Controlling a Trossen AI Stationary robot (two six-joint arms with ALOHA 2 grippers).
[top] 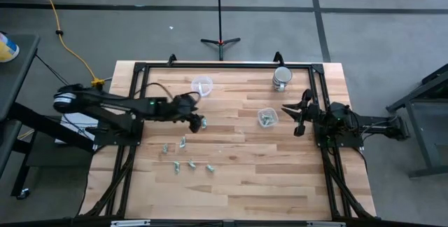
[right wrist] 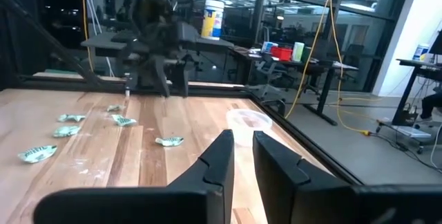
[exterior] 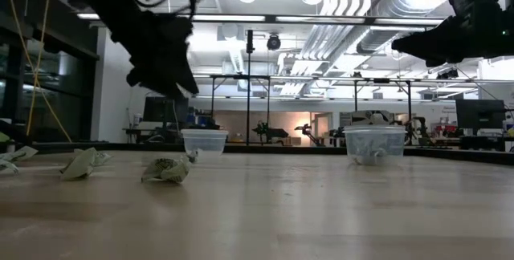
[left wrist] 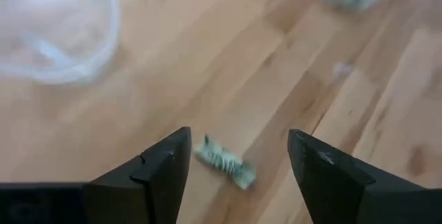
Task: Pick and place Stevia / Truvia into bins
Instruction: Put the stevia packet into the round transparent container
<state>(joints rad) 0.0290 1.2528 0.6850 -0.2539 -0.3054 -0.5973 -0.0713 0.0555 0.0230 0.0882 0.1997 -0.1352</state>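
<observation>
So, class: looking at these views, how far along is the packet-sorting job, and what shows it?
Partly done. The cup near the right arm already holds packets; the far cup looks nearly empty. In hand: the left pincer is open over one packet lying on the table, not gripped. Left: about six loose packets on the wood. The right pincer waits beside the filled cup.

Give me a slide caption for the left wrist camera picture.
Left gripper open above a crumpled green-and-white sweetener packet on the wooden table, a clear plastic cup nearby.
</observation>
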